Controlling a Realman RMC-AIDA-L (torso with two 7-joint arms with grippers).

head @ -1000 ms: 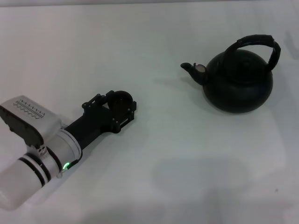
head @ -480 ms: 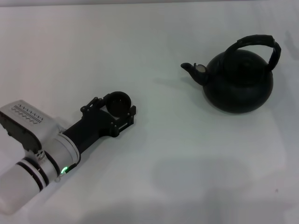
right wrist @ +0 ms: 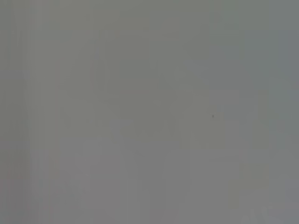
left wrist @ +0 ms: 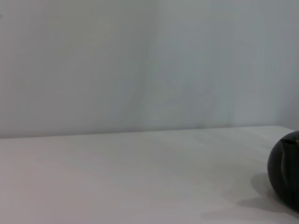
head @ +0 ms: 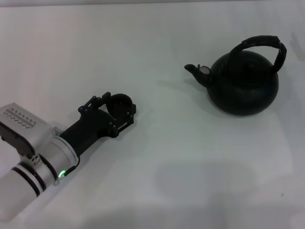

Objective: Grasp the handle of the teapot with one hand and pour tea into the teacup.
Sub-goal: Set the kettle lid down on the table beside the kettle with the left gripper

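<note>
The black teapot (head: 244, 87) stands on the white table at the right, its spout (head: 194, 70) pointing left and its ribbed arched handle (head: 260, 41) upright over the top. The small dark teacup (head: 122, 102) stands at centre-left. My left gripper (head: 114, 108) lies low on the table with its fingers open on either side of the cup, which sits at their tips. In the left wrist view only the teapot's edge (left wrist: 287, 171) shows. The right gripper is out of view in every picture.
The white table (head: 171, 157) spreads wide between cup and teapot and in front of both. A pale wall (left wrist: 140, 65) rises behind the table in the left wrist view. The right wrist view shows only plain grey.
My left arm has barely moved while the teacup stays almost where it was. The teapot has not moved.
</note>
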